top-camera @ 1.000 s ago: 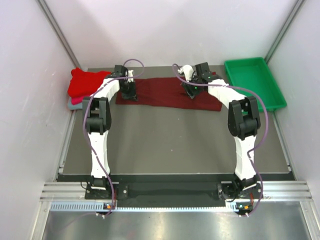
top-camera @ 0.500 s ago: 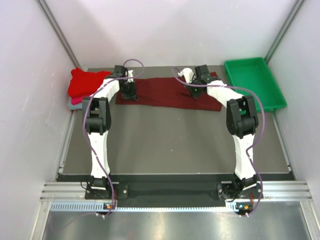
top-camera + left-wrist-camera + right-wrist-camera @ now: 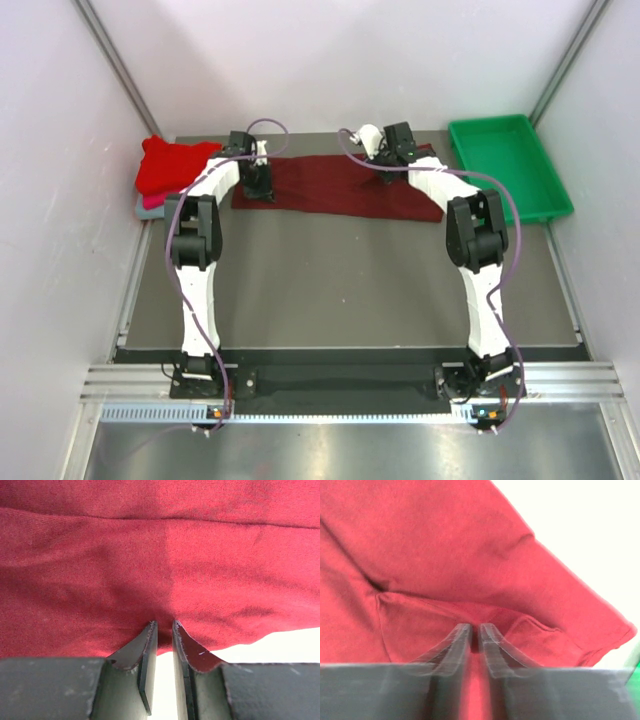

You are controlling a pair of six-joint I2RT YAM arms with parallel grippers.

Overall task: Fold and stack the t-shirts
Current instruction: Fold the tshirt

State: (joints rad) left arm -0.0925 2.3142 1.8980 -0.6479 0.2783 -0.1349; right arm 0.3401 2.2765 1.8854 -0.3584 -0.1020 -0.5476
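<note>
— Two grippers are shown; what is clamped?
— Cloth of the maroon t-shirt (image 3: pixel 320 190) is pinched by the right gripper (image 3: pixel 475 627). It is spread at the far side of the table (image 3: pixel 340 280), between the red t-shirt (image 3: pixel 170 165) and green tray (image 3: pixel 510 165).

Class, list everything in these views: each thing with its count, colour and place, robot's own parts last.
dark maroon cloth t-shirt: one, dark maroon, spread flat, far centre.
folded cloth t-shirts: three, bright red above pink and grey-blue, stacked far left.
green plastic tray: one, green, far right corner.
dark grey table: one, dark grey, beneath everything.
left gripper: one, black, slightly open at the maroon shirt's left end.
right gripper: one, black, shut on its right part.
</note>
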